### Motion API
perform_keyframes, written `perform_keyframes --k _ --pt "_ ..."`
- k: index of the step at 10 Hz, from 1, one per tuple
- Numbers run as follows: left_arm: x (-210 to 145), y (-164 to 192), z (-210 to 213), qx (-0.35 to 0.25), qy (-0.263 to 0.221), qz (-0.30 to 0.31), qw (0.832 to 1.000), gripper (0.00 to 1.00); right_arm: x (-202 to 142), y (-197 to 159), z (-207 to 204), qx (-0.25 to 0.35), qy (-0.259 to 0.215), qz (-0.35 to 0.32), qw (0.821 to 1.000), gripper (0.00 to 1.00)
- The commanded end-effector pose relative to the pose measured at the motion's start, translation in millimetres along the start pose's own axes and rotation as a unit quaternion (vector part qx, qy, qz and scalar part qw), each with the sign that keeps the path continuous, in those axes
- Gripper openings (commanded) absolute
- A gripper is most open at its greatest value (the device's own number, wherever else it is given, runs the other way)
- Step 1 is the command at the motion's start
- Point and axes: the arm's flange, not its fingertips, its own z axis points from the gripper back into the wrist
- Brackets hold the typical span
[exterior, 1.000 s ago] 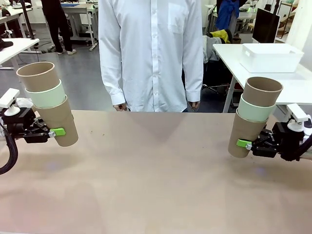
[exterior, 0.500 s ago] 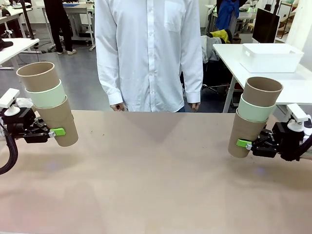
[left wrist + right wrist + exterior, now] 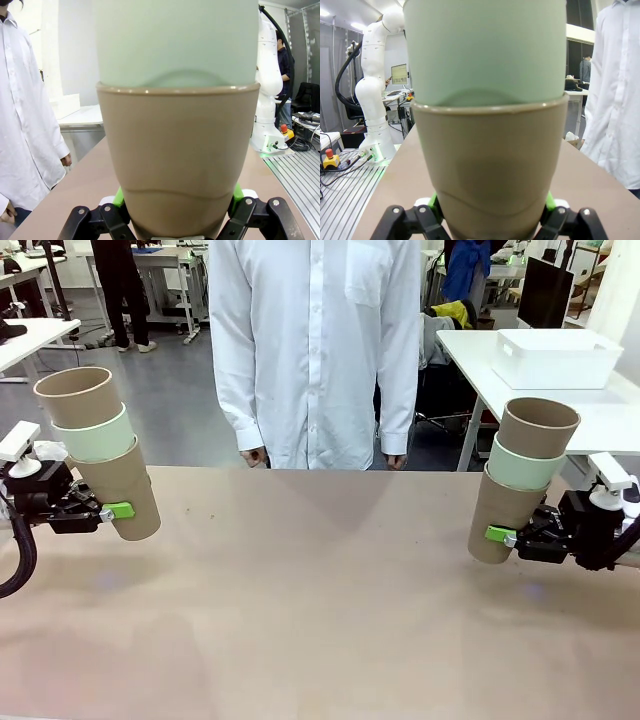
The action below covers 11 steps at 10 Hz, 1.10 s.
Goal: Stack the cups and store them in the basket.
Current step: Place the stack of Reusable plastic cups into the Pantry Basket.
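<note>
**Tan bench [image 3: 320, 620], one stack gripped at each end**

Over the left end of the bench, the left stack [image 3: 100, 450] is three cups nested together. A tan cup is outside and lowest, a mint green cup [image 3: 93, 437] sits in it, and a second tan cup [image 3: 78, 395] is on top. The stack sits between the fingers of the left hand [image 3: 122, 510], which takes the lowest cup near its base from the side. The stack leans, with its open mouth up and towards the picture's left. The left arm comes in low and nearly level from the left edge. In the left wrist view the green pads [image 3: 118, 196] press on both sides of the tan cup [image 3: 177, 150], so the left hand [image 3: 176, 200] is clamped on this stack.

The right stack [image 3: 520, 490] has the same order, tan, mint green, tan, and leans a little towards the picture's right. The right hand [image 3: 497, 533] grips its lowest cup near the base, and the right arm reaches in low from the right edge. In the right wrist view the pads [image 3: 550, 201] squeeze the tan cup [image 3: 490, 160] from both sides, so the right hand [image 3: 490, 205] is also clamped.

Both stacks hang above the bench surface, well apart from each other. A person [image 3: 315, 340] in a white shirt stands at the far side between them, arms down, apart from the cups. The basket [image 3: 555, 358] stands on a white table [image 3: 610, 420] behind the right stack, well apart from both stacks.
</note>
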Motion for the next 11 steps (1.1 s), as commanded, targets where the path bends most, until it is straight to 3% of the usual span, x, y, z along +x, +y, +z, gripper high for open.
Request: perform_keyframes --k 1,11 --pt "4.2 0.8 -1.6 -0.003 -0.003 -0.005 1.0 0.84 5.2 -1.0 -2.1 -0.002 0.0 0.001 1.0 0.84" --pt "4.2 0.8 -1.6 -0.003 -0.003 -0.005 1.0 0.84 5.2 -1.0 -2.1 -0.002 0.0 0.001 1.0 0.84"
